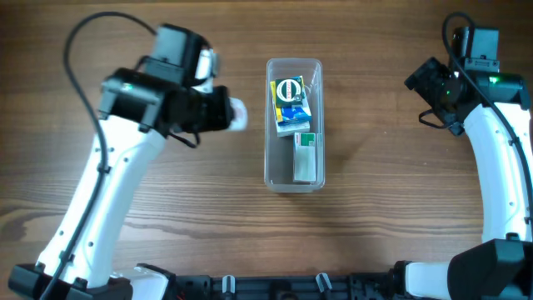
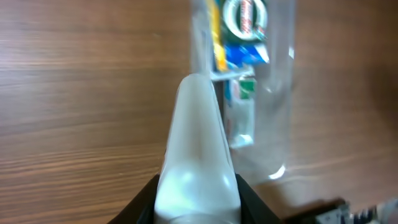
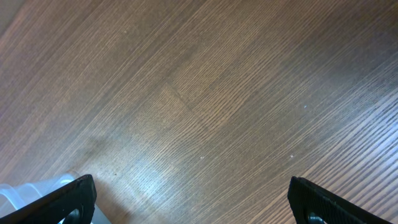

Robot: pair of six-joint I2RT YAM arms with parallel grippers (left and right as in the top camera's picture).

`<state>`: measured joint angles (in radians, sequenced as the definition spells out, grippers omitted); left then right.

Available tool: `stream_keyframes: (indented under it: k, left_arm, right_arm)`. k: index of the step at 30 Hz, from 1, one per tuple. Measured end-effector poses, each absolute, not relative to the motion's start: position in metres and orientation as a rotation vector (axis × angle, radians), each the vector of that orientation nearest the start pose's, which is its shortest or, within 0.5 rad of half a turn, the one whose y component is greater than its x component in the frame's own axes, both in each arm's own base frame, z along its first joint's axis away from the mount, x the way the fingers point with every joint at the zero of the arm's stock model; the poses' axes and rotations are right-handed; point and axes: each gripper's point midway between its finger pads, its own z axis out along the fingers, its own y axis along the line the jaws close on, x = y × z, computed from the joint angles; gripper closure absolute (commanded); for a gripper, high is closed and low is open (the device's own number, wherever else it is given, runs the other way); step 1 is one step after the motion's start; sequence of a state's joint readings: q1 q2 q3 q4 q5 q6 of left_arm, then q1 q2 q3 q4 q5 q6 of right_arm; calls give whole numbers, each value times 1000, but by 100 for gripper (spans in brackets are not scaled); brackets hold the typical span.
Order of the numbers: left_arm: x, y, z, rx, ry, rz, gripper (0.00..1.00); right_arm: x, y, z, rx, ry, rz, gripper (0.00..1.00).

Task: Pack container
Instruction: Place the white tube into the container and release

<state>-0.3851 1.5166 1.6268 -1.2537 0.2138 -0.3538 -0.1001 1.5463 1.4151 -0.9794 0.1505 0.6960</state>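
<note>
At center frame the container holds small boxes (nothing loose visible outside), so packing seems nearly done. The left gripper looks partly open around a white object; the right gripper gapes wide.

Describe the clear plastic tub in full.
The long, narrow, clear plastic rectangular tub, with rounded corners and a rim, stands open and upright near the middle of the wooden table. Inside lie a blue, yellow and green box and a white and green box. Nothing else touches it.
</note>
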Motion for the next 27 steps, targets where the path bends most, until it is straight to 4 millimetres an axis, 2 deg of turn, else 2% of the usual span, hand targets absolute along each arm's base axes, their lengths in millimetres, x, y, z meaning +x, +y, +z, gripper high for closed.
stream_keyframes:
  k: [2,6,9,12,16,20,27]
  left_arm:
    - [288,-194,244,186,2784,-529,70]
    - [271,-225,239,188,2787,-468,68]
    - [274,-237,231,151,2783,-431,68]
    - [286,-251,209,112,2812,-397,68]
    - [299,-261,171,61,2884,-335,67]
    - [299,-265,149,33,2938,-291,64]
    - [292,-277,121,32,3002,-241,65]
  right_arm:
    - [368,-63,186,1074,2433,-9,0]
    - [368,-63,186,1074,2433,-9,0]
    - [368,-63,186,1074,2433,-9,0]
    - [368,-63,186,1074,2432,-9,0]
    - [368,-63,186,1074,2433,-9,0]
    - [368,-63,186,1074,2433,-9,0]
    - [368,-63,186,1074,2433,-9,0]
